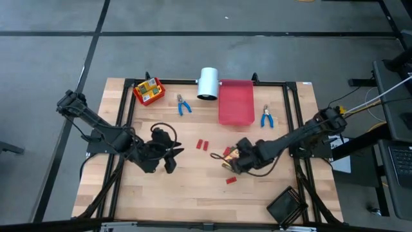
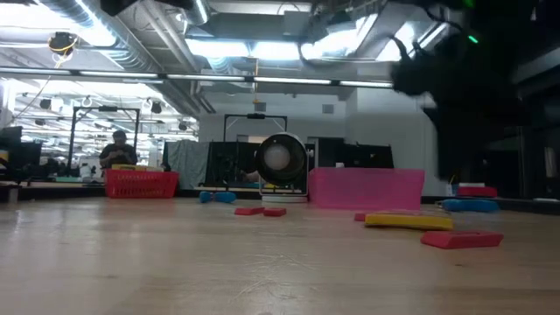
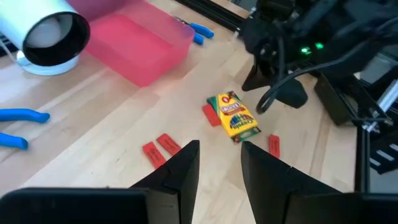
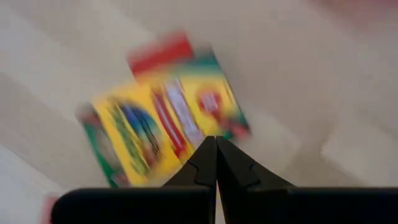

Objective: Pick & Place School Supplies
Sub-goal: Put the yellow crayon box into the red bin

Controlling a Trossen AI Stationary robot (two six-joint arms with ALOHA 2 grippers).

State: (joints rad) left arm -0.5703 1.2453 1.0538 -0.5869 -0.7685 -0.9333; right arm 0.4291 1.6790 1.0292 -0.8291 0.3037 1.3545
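Right gripper (image 4: 216, 163) low over the table middle, fingers pressed together, tips just above a yellow crayon box (image 3: 236, 116) lying flat; print blurred. A red block (image 3: 211, 115) half hidden under the box's edge. Left gripper (image 3: 219, 163) nearby, fingers parted, empty. Farther back: pink bin (image 1: 235, 102), white cylinder (image 1: 208, 83), blue pliers (image 1: 184, 105).

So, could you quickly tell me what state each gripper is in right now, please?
Left gripper: open, holding nothing.
Right gripper: shut, empty, above the crayon box.
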